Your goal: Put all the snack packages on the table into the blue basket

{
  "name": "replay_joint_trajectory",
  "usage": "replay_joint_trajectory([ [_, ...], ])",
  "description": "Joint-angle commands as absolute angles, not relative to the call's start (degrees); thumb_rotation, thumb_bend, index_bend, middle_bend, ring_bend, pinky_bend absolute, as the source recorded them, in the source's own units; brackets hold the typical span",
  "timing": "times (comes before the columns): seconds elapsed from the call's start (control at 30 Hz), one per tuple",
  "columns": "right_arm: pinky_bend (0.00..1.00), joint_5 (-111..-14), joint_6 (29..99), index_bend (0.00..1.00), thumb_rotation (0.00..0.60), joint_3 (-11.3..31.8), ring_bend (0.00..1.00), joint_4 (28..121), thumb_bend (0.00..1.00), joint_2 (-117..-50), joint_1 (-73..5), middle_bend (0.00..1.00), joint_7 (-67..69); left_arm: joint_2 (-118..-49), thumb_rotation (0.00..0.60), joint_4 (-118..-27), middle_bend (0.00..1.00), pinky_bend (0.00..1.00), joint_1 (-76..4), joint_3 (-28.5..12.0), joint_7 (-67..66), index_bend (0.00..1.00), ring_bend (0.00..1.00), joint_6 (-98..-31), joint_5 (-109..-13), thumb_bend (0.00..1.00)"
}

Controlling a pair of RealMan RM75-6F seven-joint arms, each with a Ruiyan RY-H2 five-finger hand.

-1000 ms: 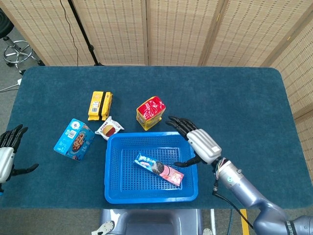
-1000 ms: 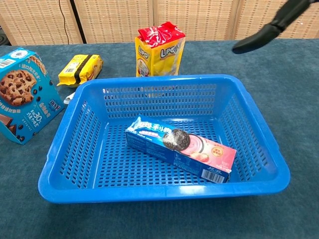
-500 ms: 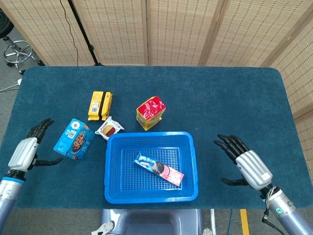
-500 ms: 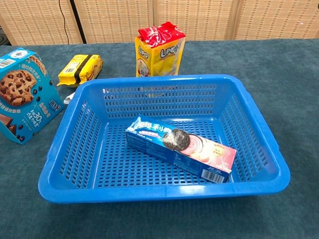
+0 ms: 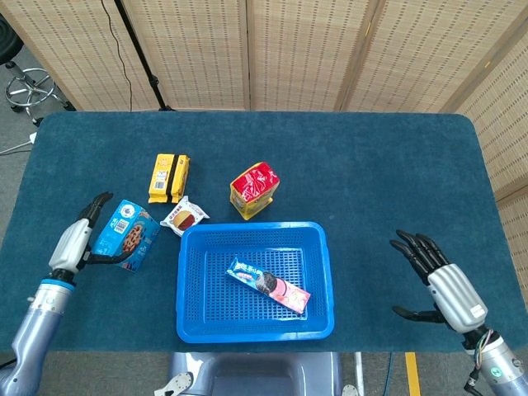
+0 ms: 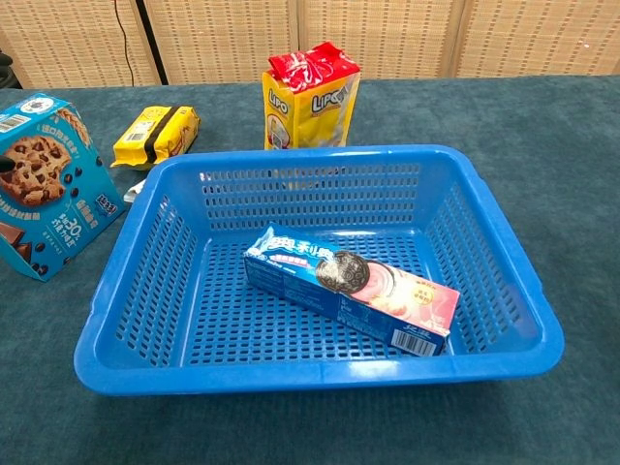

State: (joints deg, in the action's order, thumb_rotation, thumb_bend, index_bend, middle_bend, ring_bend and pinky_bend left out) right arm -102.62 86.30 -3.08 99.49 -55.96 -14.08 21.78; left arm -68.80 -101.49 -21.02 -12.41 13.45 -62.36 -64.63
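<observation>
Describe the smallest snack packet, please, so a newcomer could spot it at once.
Start at the blue basket and look just beyond its far left corner. The small white packet there, showing a dark red snack, lies flat between the blue cookie box and yellow pack.

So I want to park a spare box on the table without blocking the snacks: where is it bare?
Bare cloth lies right of the basket up to the right hand, and along the far edge behind the red bag. Crowded: the basket's upper left, where the cookie box, yellow pack, small packet and left hand cluster.
</observation>
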Motion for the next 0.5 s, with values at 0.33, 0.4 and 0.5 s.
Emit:
replay_joint_trajectory([
  [0.33,0.04,-103.69,89.50,0.00,0.600,-3.59,0.00,96.92,0.00,-56.07,-12.37,0.00,27.49,-74.88,0.600,-97.64,0.42,0.66,-22.70,-14.17,8.11,0.45,0.49,-63.74,-55.77,0.29],
  [0.4,0.04,-103.55,89.65,0.00,0.600,-3.46,0.00,96.73,0.00,-56.01,-12.41,0.00,28.49,-75.65,0.600,-97.30,0.51,0.70,-22.52,-14.41,8.38,0.58,0.56,-64.55,-55.95,0.34],
  [0.5,0.04,-103.62,89.67,0.00,0.600,-3.43,0.00,96.52,0.00,-56.01,-12.43,0.00,29.22,-75.95,0.600,-97.28,0.58,0.72,-21.96,-14.78,9.38,0.67,0.60,-65.79,-56.95,0.39],
])
